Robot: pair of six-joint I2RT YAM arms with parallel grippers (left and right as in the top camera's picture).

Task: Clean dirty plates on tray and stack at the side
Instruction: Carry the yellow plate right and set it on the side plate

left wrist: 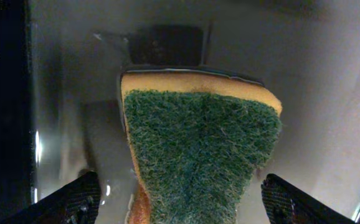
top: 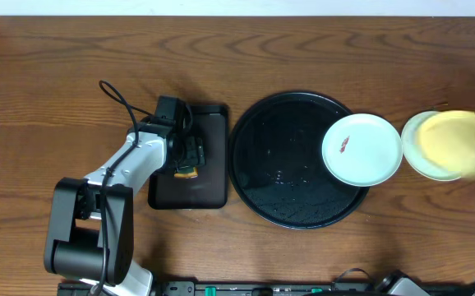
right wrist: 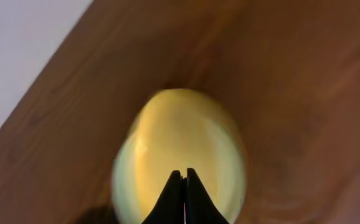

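1. The left gripper (left wrist: 177,198) hangs over the small rectangular tray (top: 209,193) with its fingers (left wrist: 80,198) spread wide. They stand on either side of the sponge (left wrist: 198,155) but do not pinch it. The left finger stands clear of the sponge, and I cannot tell whether the right one brushes it.
2. The sponge shows its green scouring face to the wrist camera, with the yellow foam behind.
3. The right gripper (right wrist: 183,186) is pressed together to a thin slit, on the rim of the yellow plate (right wrist: 180,155). That plate is blurred in both views, as the tips nip its rim and carry it through the air.
4. The yellow plate is in the air over a second mint plate (top: 412,140) on the table (top: 57,82), off the right side of the round black tray (top: 279,173). This is not a stack yet: only the mint plate rests there.
5. One mint plate (top: 367,152) lies in the right part of the round tray, overlapping its rim and just beside the second mint plate. A brown smear (top: 344,146) is on its left half.
6. The next move probably turns on this plate. It lies well to the right of the left gripper, across the tray, and just left of the right gripper, so the right arm is nearer. Being round, it has no long axis to line up with.
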